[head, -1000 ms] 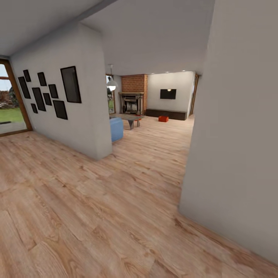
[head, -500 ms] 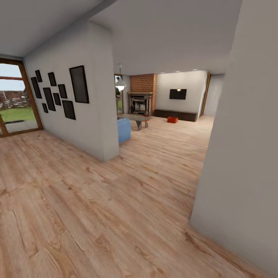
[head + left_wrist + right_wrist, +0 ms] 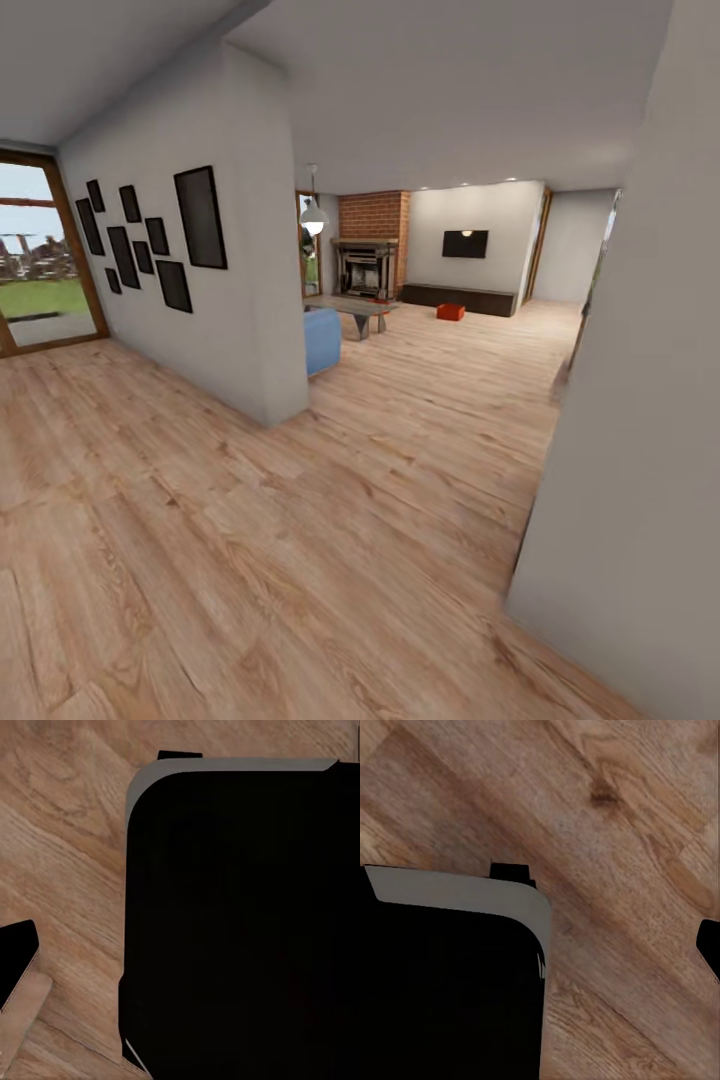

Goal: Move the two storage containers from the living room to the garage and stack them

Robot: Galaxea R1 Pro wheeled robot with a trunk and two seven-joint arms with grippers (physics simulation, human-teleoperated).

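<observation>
Gripper state first: your wrist views give no reading on either one. Your left wrist view carries a large black rounded body [image 3: 240, 922] over wood planks, with a black tip at the frame edge; your right wrist view carries a like black body [image 3: 446, 982] over the same planks. I cannot tell whether either pair of fingers stands wide or narrow.

Working left to right in your head view: a glazed door [image 3: 40, 260] opens onto grass. Beside it runs a white partition wall [image 3: 215, 330] hung with black picture frames [image 3: 198, 217], ending in a corner that juts into the walkway. Just behind that corner sits the end of a blue sofa [image 3: 322, 340], with a low coffee table [image 3: 358, 310] beyond. A brick fireplace [image 3: 372, 245] stands at the far end, then a black wall TV [image 3: 466, 244] over a dark low cabinet [image 3: 460, 297]. One orange-red storage container [image 3: 450, 312] rests on the light wood floor [image 3: 330, 520] just in front of that cabinet, well away from you. A grey wall [image 3: 640, 450] stands close on your right, its near edge bounding the passage.

Open floor runs clear between the partition corner and the right wall, straight to the container.

Against the earlier pictures, your view has swung: the right wall takes less of the picture, and a doorway [image 3: 590, 290] past its edge has come into sight.
</observation>
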